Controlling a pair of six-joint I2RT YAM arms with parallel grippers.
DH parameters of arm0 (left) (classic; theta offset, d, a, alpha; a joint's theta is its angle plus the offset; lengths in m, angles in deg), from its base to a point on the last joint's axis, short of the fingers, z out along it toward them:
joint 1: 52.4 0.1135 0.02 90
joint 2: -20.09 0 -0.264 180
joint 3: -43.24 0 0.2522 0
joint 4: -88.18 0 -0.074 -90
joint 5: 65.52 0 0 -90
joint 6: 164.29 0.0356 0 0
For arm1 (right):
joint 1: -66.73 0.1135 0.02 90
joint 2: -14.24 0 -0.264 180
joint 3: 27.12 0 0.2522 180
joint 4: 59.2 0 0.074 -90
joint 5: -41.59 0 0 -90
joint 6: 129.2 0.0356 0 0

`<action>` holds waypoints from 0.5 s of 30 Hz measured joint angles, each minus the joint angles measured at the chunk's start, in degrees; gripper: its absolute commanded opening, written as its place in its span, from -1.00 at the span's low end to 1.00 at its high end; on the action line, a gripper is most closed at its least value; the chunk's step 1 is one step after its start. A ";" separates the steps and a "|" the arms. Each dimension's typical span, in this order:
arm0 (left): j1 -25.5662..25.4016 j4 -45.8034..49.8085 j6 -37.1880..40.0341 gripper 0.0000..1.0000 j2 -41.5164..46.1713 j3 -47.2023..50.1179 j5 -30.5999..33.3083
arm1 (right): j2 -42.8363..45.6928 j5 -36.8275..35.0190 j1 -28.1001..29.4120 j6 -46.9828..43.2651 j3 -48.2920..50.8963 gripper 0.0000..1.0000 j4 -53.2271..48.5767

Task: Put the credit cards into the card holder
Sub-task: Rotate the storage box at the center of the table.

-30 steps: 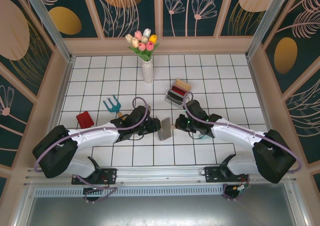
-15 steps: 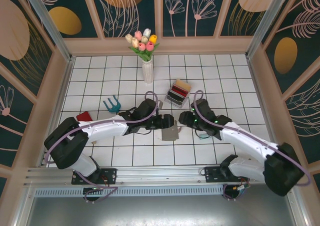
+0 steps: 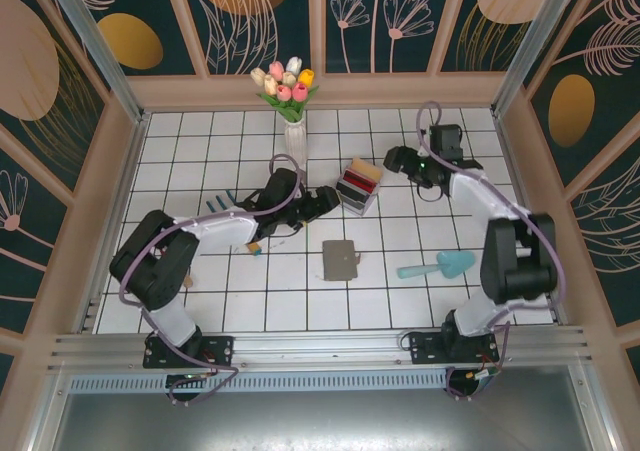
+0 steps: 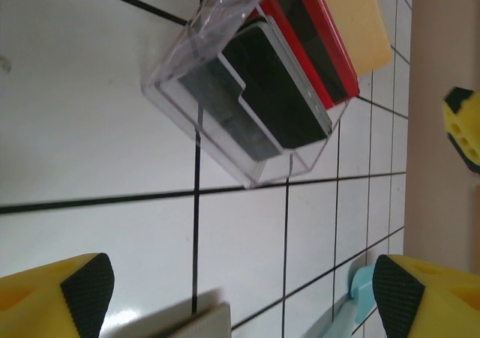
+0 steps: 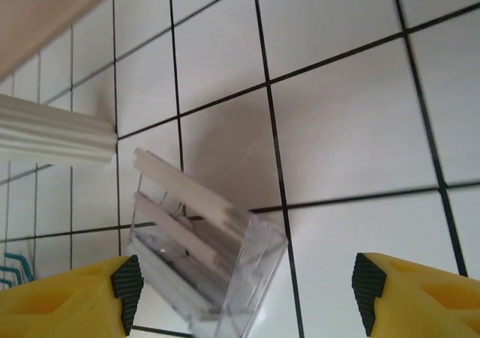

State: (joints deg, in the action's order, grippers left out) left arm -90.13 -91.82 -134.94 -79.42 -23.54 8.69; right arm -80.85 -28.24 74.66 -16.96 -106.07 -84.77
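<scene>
Wide open and empty, left tool and right tool are hovering; credit cards, likely stiff, light and slick, are offering exposed edges for pinching.

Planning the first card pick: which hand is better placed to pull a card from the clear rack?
Left, probably. The open left hand faces the clear rack with the cards exposed toward it; the open right hand faces its clear wall.
</scene>
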 measured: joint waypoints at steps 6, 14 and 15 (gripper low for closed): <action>0.92 -1.95 -2.54 0.82 -4.76 -2.10 -1.07 | -14.36 8.79 -0.46 -2.23 -11.54 0.61 0.26; 0.98 -2.99 -3.10 0.83 -5.33 -4.00 -1.60 | -22.64 18.32 -0.42 -2.23 -15.56 0.60 0.37; 1.01 -2.95 -3.10 0.83 -5.35 -4.00 -1.55 | -22.69 19.41 -0.33 -2.23 -15.28 0.58 0.46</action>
State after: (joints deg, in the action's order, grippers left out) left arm -89.13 -94.77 -138.04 -84.77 -27.54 7.14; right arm -103.54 -8.83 74.33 -19.19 -121.35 -84.31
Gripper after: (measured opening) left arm 0.912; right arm 0.803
